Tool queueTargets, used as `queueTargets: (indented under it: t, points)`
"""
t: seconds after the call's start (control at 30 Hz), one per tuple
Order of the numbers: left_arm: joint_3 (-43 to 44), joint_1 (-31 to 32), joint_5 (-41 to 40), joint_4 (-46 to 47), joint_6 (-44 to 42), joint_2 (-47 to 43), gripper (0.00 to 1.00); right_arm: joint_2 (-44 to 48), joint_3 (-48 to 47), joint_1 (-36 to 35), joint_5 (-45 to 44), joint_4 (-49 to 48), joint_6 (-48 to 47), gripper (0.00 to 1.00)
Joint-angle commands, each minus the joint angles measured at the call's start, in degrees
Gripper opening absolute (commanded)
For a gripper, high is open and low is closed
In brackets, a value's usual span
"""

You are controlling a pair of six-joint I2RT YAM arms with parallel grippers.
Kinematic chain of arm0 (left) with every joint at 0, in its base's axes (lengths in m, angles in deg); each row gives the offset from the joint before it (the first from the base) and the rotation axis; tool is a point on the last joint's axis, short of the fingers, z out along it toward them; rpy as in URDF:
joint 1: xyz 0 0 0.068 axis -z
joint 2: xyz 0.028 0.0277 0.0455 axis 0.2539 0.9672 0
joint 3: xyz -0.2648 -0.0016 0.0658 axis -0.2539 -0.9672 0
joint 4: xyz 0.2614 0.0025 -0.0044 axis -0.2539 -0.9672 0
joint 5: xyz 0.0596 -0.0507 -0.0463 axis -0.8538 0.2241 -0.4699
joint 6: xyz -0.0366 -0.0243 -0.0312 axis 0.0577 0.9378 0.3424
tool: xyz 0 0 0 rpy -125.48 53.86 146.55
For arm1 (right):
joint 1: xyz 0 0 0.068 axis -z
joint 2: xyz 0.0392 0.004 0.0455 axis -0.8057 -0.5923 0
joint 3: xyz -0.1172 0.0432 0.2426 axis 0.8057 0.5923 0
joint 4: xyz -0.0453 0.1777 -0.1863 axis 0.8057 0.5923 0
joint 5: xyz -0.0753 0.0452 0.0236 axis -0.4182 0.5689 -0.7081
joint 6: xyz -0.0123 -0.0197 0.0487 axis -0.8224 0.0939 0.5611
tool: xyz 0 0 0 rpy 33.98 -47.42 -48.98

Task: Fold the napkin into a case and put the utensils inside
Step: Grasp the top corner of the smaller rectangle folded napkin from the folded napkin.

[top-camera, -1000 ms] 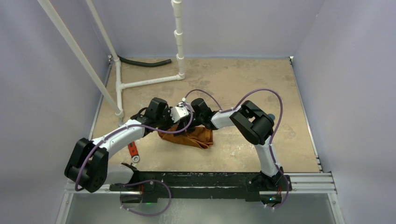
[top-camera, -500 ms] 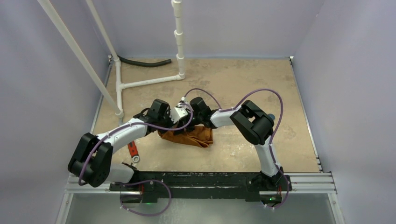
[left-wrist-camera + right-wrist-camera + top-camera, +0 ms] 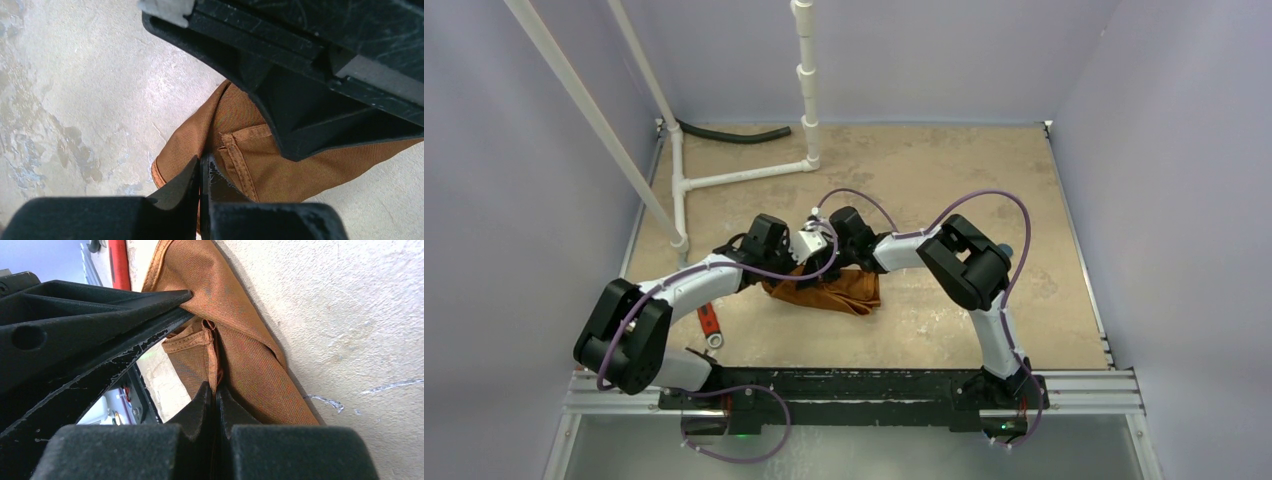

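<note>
Here, nearest us, both arms rise from the rail and lean inward with their elbows swung wide, so that their wrists meet over the middle of the table (image 3: 944, 180). Beside the left forearm lies the red-handled tool (image 3: 707, 320), apart from the work. A little beyond it the napkin (image 3: 839, 292) sits bunched in a creased heap between the two wrists, not yet a case. The left gripper (image 3: 201, 162) has its fingers pressed together on a hemmed edge of the cloth. The right gripper (image 3: 215, 390) likewise pinches a hemmed fold, tips all but closed on the fabric. We judge that both take edges so the cloth can be folded into a case. We cannot pick out the utensils. Farthest back stands the white pipe frame (image 3: 734, 178).
</note>
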Motion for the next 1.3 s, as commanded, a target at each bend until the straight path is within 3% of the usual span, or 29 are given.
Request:
queueTargets:
  t: [0.0, 0.27, 0.77, 0.97, 1.27]
  points:
    - [0.00, -0.36, 0.94, 0.56, 0.52, -0.42, 0.00, 1.10, -1.42, 0.28, -0.74, 3.53, -1.40, 0.00]
    - [1.74, -0.37, 5.59, -2.07, 0.66, -2.23, 0.00, 0.34, -2.93, 0.26, -0.15, 4.82, -0.87, 0.00]
    - [0.04, -0.29, 3.01, -0.91, -4.24, -6.42, 0.00, -0.86, -8.06, 0.29, -2.30, 12.59, -3.88, 0.00]
    - [-2.40, -0.20, 6.22, -1.19, -5.63, -6.54, 0.00, -0.85, -9.73, 0.25, -2.22, 11.78, -3.23, 0.00]
    - [-3.20, -0.13, 3.24, 1.47, -7.25, -5.53, 0.00, -2.74, -14.23, -1.47, 0.22, 11.49, -2.87, 0.00]
